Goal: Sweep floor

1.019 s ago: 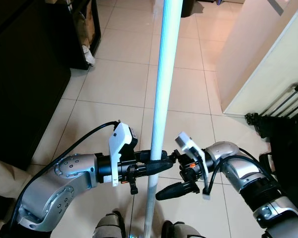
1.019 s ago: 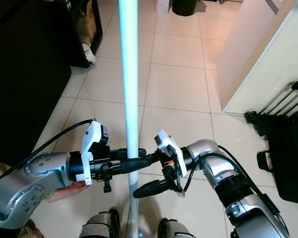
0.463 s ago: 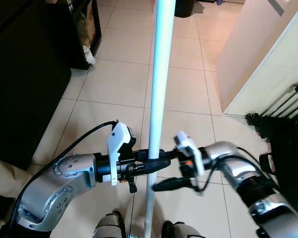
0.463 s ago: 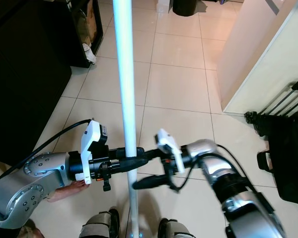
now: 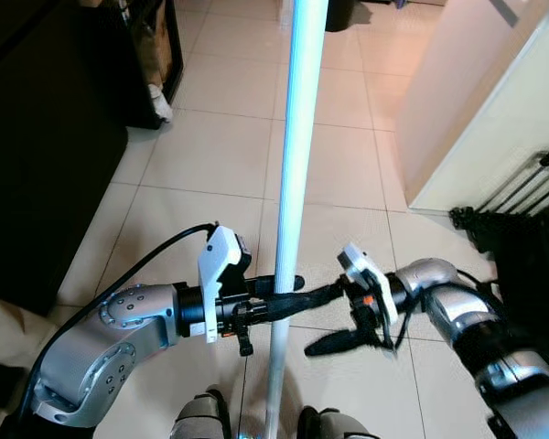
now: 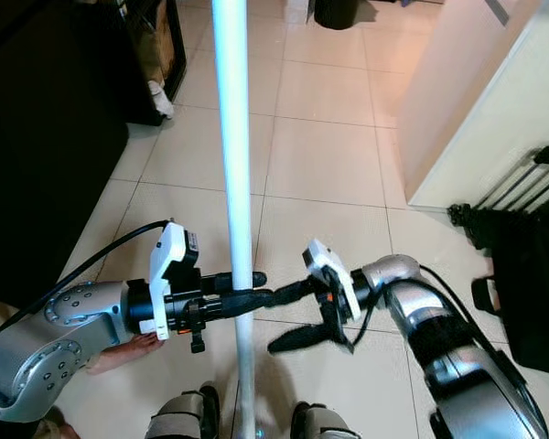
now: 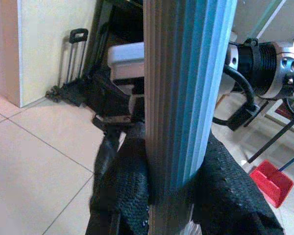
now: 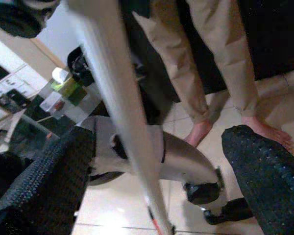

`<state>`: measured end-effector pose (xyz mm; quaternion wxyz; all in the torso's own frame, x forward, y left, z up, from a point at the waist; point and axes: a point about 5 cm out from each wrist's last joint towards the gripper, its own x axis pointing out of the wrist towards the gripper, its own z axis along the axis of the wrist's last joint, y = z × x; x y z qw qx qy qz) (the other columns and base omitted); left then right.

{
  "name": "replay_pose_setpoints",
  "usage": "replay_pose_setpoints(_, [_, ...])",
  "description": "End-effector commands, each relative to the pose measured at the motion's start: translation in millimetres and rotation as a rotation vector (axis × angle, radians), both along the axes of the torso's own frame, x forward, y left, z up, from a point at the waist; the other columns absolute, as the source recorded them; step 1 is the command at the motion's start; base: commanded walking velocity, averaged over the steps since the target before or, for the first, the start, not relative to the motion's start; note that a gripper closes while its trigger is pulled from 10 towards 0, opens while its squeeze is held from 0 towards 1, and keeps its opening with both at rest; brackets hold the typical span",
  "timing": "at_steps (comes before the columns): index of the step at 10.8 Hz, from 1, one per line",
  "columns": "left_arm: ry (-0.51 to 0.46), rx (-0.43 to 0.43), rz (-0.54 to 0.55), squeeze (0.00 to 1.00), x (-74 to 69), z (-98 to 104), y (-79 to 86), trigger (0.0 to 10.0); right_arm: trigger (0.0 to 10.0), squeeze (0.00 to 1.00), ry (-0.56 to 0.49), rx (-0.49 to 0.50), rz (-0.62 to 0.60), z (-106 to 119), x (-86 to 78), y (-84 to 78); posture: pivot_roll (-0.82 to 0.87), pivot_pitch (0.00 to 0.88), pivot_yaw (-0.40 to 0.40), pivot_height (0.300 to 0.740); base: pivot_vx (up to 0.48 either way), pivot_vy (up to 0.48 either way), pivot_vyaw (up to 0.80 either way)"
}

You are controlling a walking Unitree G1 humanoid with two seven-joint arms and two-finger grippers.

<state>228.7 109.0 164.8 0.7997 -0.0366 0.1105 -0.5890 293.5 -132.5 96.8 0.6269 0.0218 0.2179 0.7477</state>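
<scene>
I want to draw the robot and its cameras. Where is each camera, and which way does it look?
Left eye view: on the head, looking down at the tall pale blue broom pole and beige tiled floor; both silver arms show.
Right eye view: beside it, same scene; left gripper clamps the pole, right gripper spread open.
Left wrist view: along its black fingers pinching the pole.
Right wrist view: between its parted fingers, facing the pole and a person's bare feet.
All views share the pole.
</scene>
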Motion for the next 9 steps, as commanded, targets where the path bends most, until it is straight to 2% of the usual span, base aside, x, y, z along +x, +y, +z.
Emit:
replay_pose_setpoints(1, [-0.009, -0.022, -0.033, 0.00, -4.4, 4, -3.5, 10.0, 10.0, 0.00, -0.017, -0.011, -0.022, 2, 4.4, -6.1, 0.12, 0.183, -0.065, 0.740, 0.000, 0.000, 0.00])
replay_pose_setpoints(3, [-0.009, -0.019, -0.030, 0.00, -4.4, 4, -2.4, 10.0, 10.0, 0.00, -0.036, -0.050, -0.144, 4, 17.8, -18.3, 0.12, 0.184, -0.065, 0.740, 0.000, 0.000, 0.00])
replay_pose_setpoints(5, [-0.008, -0.020, -0.030, 0.00, -4.6, 4, -2.4, 10.0, 10.0, 0.00, -0.048, -0.077, -0.194, 3, 21.6, -28.0, 0.11, 0.184, -0.064, 0.740, 0.000, 0.000, 0.00])
replay_pose_setpoints(6, [-0.009, -0.022, -0.031, 0.00, -4.5, 4, -3.4, 10.0, 10.0, 0.00, -0.180, -0.190, -0.417, -6, 35.1, -30.2, 0.11, 0.182, -0.062, 0.740, 0.000, 0.000, 0.00])
replay_pose_setpoints(7, [-0.008, -0.023, -0.034, 0.00, -4.4, 4, -3.8, 10.0, 10.0, 0.00, -0.206, -0.237, -0.527, -10, 40.1, -31.8, 0.11, 0.182, -0.063, 0.740, 0.000, 0.000, 0.00])
replay_pose_setpoints(8, [-0.009, -0.023, -0.033, 0.00, -4.1, 4, -3.9, 10.0, 10.0, 0.00, -0.256, -0.234, -0.644, -11, 45.3, -32.8, 0.11, 0.183, -0.063, 0.740, 0.000, 0.000, 0.00])
replay_pose_setpoints(9, [-0.008, -0.024, -0.031, 0.00, -4.1, 4, -4.1, 10.0, 10.0, 0.00, -0.262, -0.232, -0.711, -12, 47.7, -33.5, 0.11, 0.184, -0.063, 0.740, 0.000, 0.000, 0.00])
